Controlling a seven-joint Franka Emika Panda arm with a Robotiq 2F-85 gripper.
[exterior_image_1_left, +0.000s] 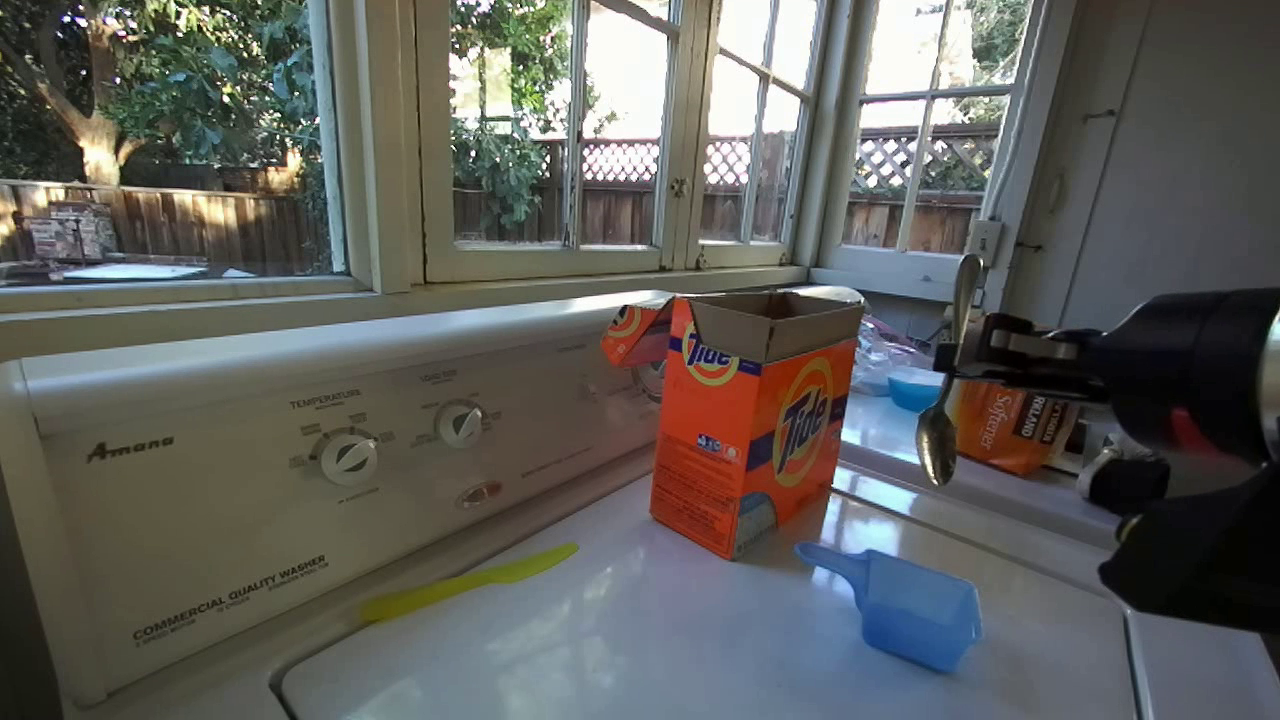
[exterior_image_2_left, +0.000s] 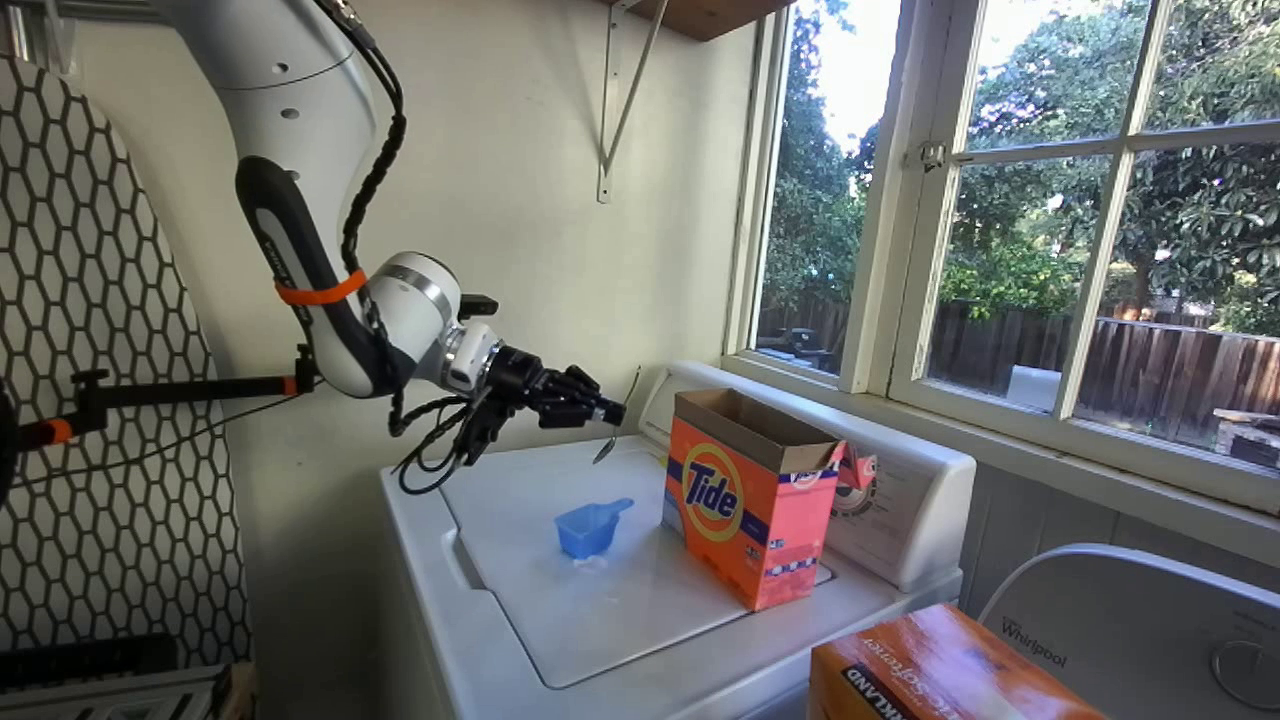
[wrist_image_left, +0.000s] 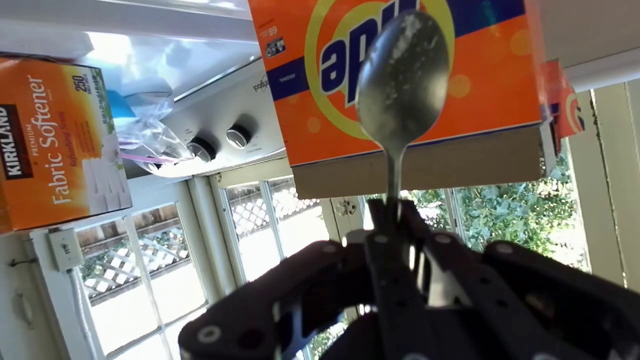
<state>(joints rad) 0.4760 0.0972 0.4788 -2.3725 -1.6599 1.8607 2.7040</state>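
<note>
Wrist view: with claw (wrist_image_left: 393, 211) clamped on spoon (wrist_image_left: 404, 82), upper centre; only in both exterior views, with gap before Tide box (exterior_image_1_left: 750, 440), scoop (exterior_image_1_left: 920, 612) within washer lid (exterior_image_1_left: 560, 650) edges.

Washer (exterior_image_2_left: 620, 640) top: detergent box (exterior_image_1_left: 750, 430), scoop (exterior_image_1_left: 920, 610), knife (exterior_image_1_left: 470, 585); spoon (exterior_image_1_left: 937, 445) in gripper (wrist_image_left: 392, 215) above.
Detergent box stands near the control panel (exterior_image_1_left: 400, 495); in an exterior view the scoop is in front of it and to its right, the knife to its left along the panel's foot. Spoon hangs bowl end down, apart from the detergent box. Second machine (exterior_image_2_left: 1110, 610) sits right of the washer in an exterior view, softener box (wrist_image_left: 65, 145) and plastic bag (wrist_image_left: 150, 127) on it, side by side. Windows (exterior_image_1_left: 685, 200) behind the panel, shelf (exterior_image_2_left: 700, 20) high on the wall (exterior_image_2_left: 510, 180). Ironing board (exterior_image_2_left: 100, 350) left of the arm (exterior_image_2_left: 310, 200).
</note>
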